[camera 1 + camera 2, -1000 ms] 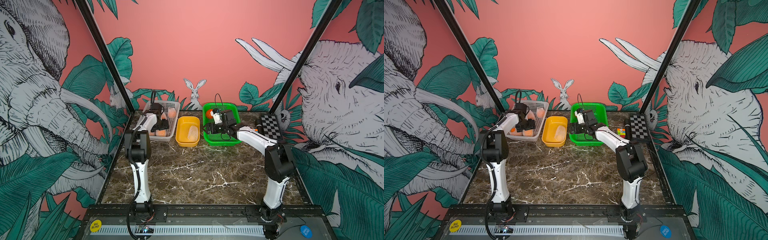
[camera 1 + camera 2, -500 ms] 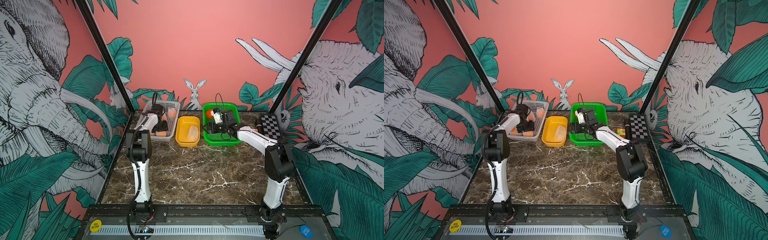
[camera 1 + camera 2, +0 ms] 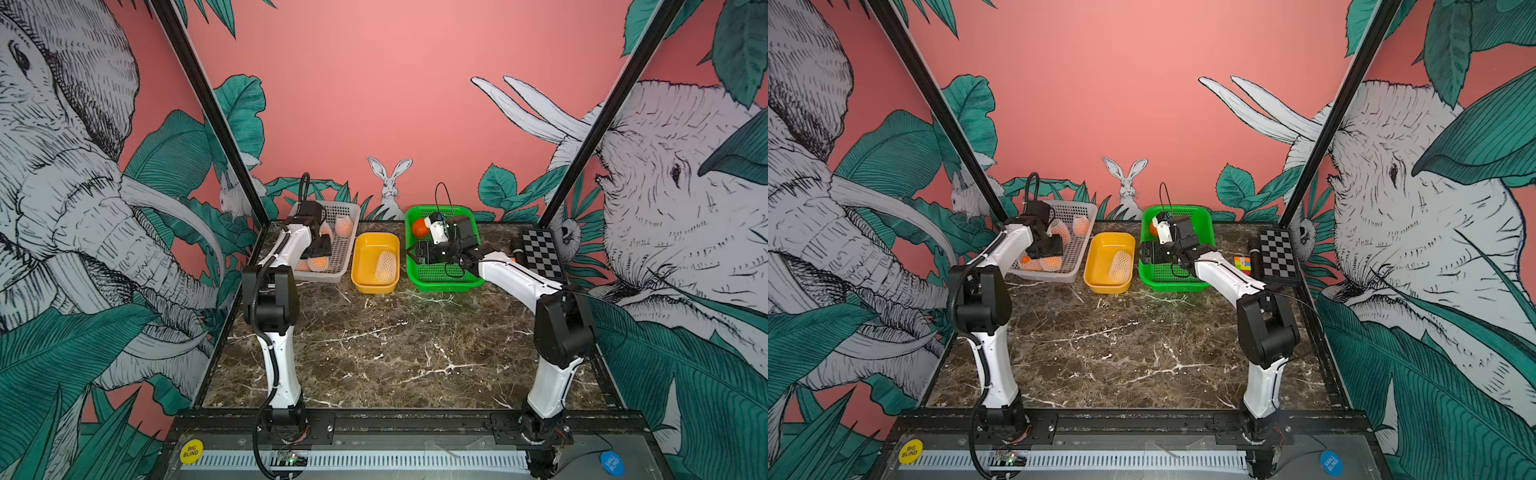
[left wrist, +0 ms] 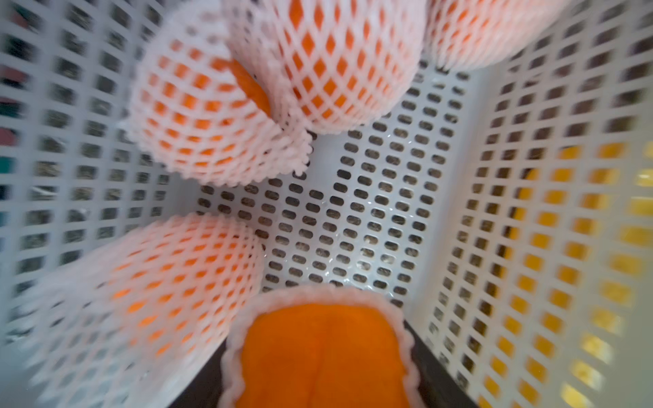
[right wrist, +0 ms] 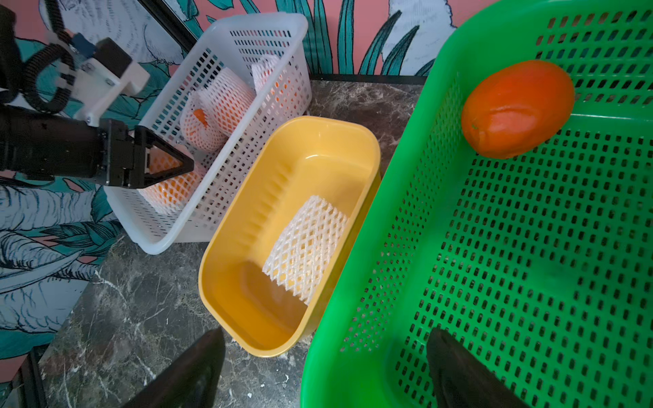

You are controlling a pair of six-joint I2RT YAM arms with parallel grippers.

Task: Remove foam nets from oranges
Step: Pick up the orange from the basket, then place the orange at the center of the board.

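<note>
Several oranges in white foam nets lie in the white basket point(image 3: 341, 261); one point(image 3: 344, 225) is at its far end and two point(image 4: 198, 116) point(image 4: 328, 60) lean together. My left gripper point(image 3: 320, 254) reaches down into the basket. It is shut on a netted orange point(image 4: 321, 356), whose bare end shows between the dark fingers. A bare orange point(image 5: 517, 107) rests at the far end of the green basket point(image 5: 530, 282). An empty foam net point(image 5: 307, 247) lies in the yellow tub point(image 5: 318, 141). My right gripper point(image 5: 325, 374) hangs open over the green basket's rim, holding nothing.
The three containers stand side by side along the back wall. To the right of the green basket are a multicoloured puzzle cube point(image 3: 1242, 264), a black cylinder point(image 3: 1253, 254) and a checkerboard point(image 3: 1278, 258). Black frame posts rise at both back corners.
My left gripper has shifted slightly inside the white basket and its jaws have closed in on the netted orange. The right arm has shifted slightly to the right.
</note>
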